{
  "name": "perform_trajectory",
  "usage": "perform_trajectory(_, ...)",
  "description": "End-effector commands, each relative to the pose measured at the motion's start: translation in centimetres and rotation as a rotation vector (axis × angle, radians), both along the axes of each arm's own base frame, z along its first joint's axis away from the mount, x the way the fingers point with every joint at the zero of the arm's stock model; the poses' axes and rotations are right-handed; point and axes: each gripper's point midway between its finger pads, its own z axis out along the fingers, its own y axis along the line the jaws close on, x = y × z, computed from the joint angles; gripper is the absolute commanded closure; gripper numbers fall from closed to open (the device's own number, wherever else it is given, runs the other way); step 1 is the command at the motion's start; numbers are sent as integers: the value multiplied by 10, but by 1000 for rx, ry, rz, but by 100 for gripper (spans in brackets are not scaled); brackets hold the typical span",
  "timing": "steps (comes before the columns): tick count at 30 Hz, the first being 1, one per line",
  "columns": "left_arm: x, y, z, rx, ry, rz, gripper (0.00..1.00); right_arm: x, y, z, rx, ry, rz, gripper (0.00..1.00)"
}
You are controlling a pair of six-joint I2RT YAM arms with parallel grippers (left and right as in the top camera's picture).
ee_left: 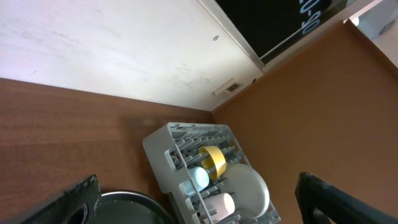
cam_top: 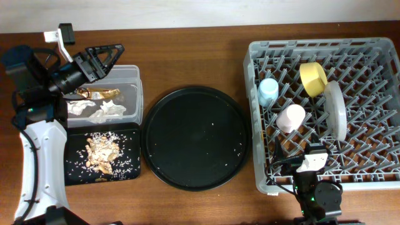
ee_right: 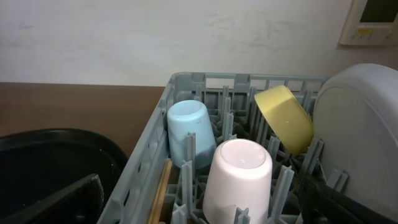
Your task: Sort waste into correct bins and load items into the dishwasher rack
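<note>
Brown wooden table [cam_top: 187,62] meets a white wall [ee_right: 124,37]; both arms' jaws gape empty.

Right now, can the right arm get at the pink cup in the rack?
Probably yes. The open right gripper sits at the near edge of the rack, the pink cup directly ahead, nothing covering it; the plate stands beside it.

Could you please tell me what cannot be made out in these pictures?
- Chopsticks: right wrist view, only a wooden sliver shows; rack pegs hide the rest.
- Clear tub: overhead, left arm covers its left end.
- Plate: right wrist view, cut off by the right edge.
- White specks on round tray: overhead, too small to identify.
</note>
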Motion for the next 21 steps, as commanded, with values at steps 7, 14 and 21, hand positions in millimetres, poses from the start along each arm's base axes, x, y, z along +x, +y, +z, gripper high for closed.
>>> perform_trajectory(7, 0, 1, 3, 3, -8, 1, 1, 0, -3, -2, 14, -2, -19, 2)
perform_trajectory(14, 0, 1, 3, 3, -8, 1, 1, 0, -3, -2, 14, -2, -19, 2)
perform_trajectory(21, -2, 0, 5, 4, -14, -1, 1, 0, -3, -2, 14, -2, -19, 2)
